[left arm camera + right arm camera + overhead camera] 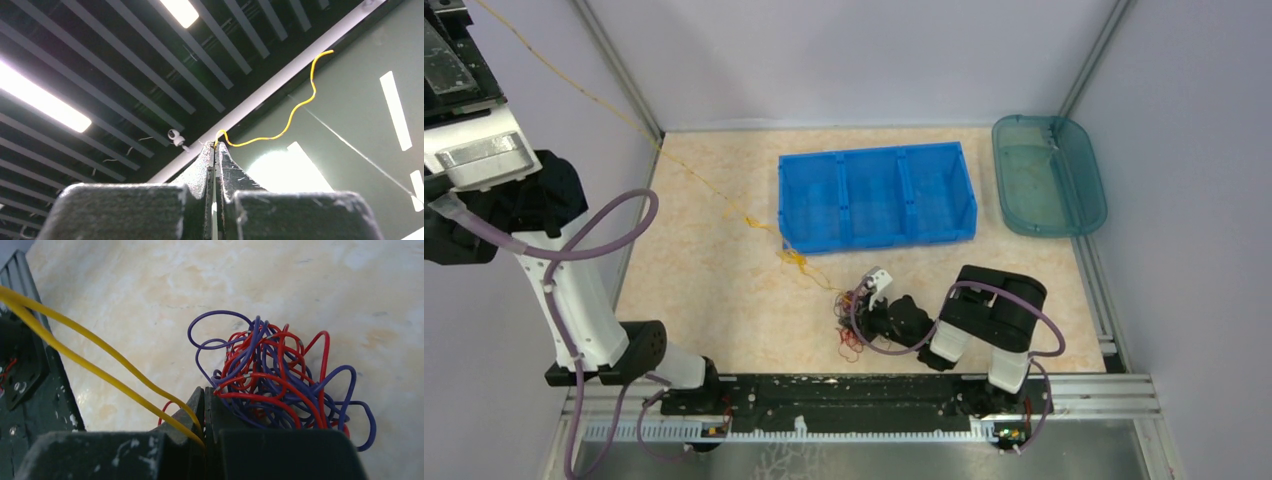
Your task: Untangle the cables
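Cables [854, 318]: red + purple loops in one small tangle [280, 380] on worktop [714, 300], just in front of blue 3-compartment bin [874, 152], nearer its left half. Yellow cable [714, 190] leaves the tangle, passes bin's front-left corner w/ two small snarls beside that corner, then climbs off the worktop to the left of the bin, out of the top view's upper-left corner.

R hand [876, 290] sits low at the tangle, in front of bin. In wrist view, R hand [205, 402] fingers pressed together, two yellow strands [100, 360] pinched btwn them. Red/purple loops touch the tips on the other side.

L hand [215, 149] is raised high, pointing at ceiling lights. Fingers pressed together, pinching yellow cable [280, 131], whose free end curls away above the tips.

Teal tray [1086, 160] lies just right of bin.
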You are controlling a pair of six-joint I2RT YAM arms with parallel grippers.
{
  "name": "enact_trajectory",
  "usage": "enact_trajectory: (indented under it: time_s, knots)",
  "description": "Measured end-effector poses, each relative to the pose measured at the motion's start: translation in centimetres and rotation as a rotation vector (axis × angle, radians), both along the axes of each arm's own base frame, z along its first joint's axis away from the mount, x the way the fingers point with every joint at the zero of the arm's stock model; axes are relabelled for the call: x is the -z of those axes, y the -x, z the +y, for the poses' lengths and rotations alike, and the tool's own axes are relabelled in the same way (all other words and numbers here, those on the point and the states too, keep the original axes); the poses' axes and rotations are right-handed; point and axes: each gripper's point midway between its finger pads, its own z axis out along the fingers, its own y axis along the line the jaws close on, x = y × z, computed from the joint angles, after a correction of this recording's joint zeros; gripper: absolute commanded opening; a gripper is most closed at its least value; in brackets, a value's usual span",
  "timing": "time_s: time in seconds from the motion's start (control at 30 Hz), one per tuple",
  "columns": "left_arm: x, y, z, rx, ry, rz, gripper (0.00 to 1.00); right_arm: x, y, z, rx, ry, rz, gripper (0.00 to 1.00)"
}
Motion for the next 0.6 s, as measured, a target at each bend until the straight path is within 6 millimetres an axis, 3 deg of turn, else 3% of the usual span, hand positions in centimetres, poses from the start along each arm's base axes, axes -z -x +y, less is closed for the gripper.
enact_trajectory:
  time_s: [0.23, 0.6]
  knots:
    - [0.0, -1.0, 0.5, -0.085, 0.023, -0.042, 0.0, 0.1, -1.5, -4.0, 0.16, -0.06, 0.038, 0.0]
    - [0.2, -3.2, 1.0, -0.274, 0.045, -0.12, 0.0, 0.2, -3.0, -5.4, 0.301, -0.094, 0.08, 0.0]
